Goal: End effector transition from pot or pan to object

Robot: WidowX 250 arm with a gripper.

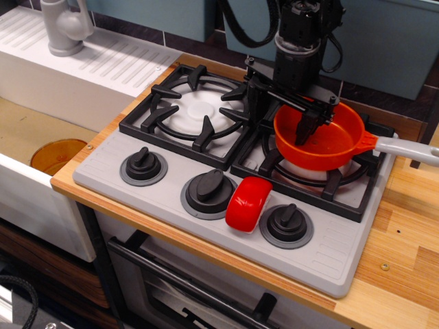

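The orange saucepan (329, 140) sits on the right burner, its grey-white handle (408, 149) pointing right. The black gripper (285, 113) hangs over the pan's back left rim. Its fingers are spread apart: one finger (310, 127) reaches down inside the pan, and the other (255, 103) is outside the rim on the left. It holds nothing. The glossy red block (248, 203) lies on the grey stove panel between the middle knob (208, 192) and the right knob (287, 223), in front of and below the gripper.
The left burner grate (199, 110) is bare. A third knob (143, 166) is at the panel's left. A sink with an orange disc (56, 155) and a grey faucet (65, 27) lies to the left. The wooden counter (405, 233) extends to the right.
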